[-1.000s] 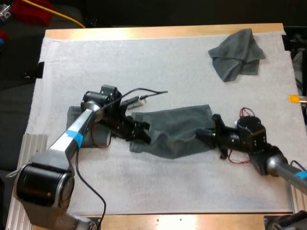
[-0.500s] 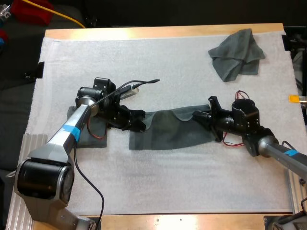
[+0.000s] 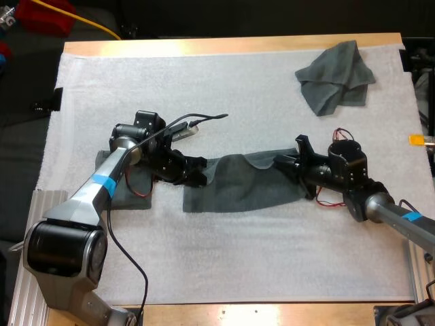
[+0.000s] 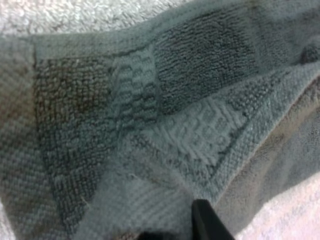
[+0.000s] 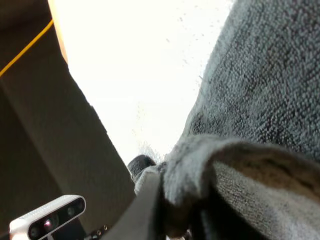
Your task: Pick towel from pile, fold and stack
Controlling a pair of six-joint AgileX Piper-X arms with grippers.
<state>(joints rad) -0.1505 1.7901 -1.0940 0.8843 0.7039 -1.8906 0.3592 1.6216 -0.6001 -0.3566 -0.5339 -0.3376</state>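
Lying at the middle of the white mat (image 3: 238,258): one dark grey-green towel (image 3: 245,187), being folded near edge to far edge and held between two grippers. Near left corner is taken by the left gripper (image 3: 198,174), fingers closed on the cloth. The left wrist view has one black fingertip (image 4: 207,220) over a turned-over corner layer. Near right corner is taken by the right gripper (image 3: 282,165), likewise closed, with cloth bunched at it in the right wrist view. One crumpled towel (image 3: 336,76) sits at the mat's far right corner, well apart. One folded towel (image 3: 126,193) lies near the mat's left edge, beneath the left arm.
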